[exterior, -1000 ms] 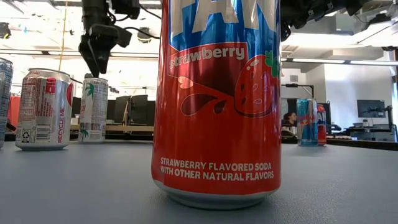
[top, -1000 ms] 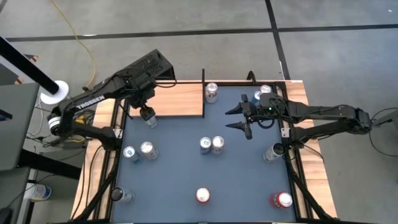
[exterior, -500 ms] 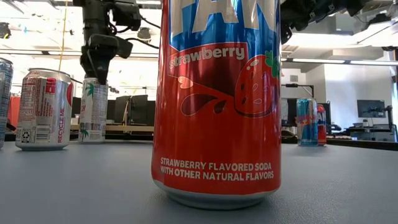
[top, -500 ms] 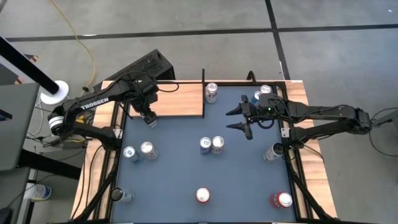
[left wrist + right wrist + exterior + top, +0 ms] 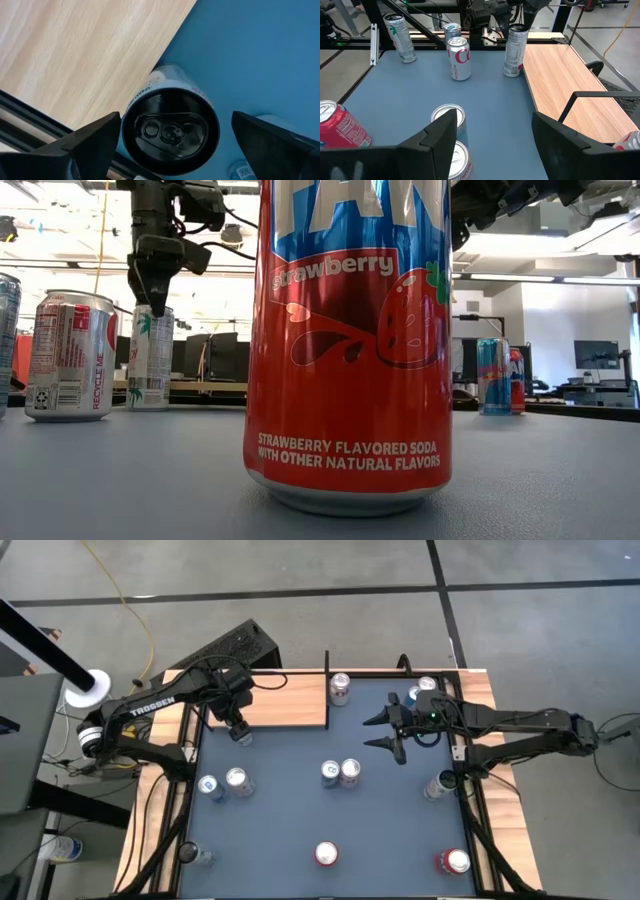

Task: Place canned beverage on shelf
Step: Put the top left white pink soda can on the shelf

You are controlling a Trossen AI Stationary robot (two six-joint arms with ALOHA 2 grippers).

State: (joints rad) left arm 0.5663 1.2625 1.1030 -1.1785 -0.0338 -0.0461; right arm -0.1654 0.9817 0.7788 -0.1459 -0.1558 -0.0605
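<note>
Comparing the high view with a second ago, I see my left gripper (image 5: 238,729) has come down a little, still directly above the slim can (image 5: 241,735) that stands on the blue table (image 5: 290,820) just beside the shelf (image 5: 285,703), off its near edge; the can itself has not moved. My right gripper (image 5: 384,730) has stayed where it was, hovering well away from the shelf on the far side of the table, fingers parted and empty. In the low view, past the big strawberry soda can (image 5: 348,340) that fills the middle, the left gripper (image 5: 150,280) has come down until its tips reach the rim of the palm-printed slim can (image 5: 150,357), which stands upright with the shelf's edge behind it. In the left wrist view the can's dark top (image 5: 170,131) sits centred between my two fingers (image 5: 90,145), which are spread wide on either side and not touching it, the shelf's wood (image 5: 85,55) right alongside. In the right wrist view the fingers (image 5: 437,137) stand apart around nothing, with the shelf (image 5: 560,80) and several cans beyond. I judge the approach is lined up; lowering and closing comes next, with nothing on the shelf yet.
</note>
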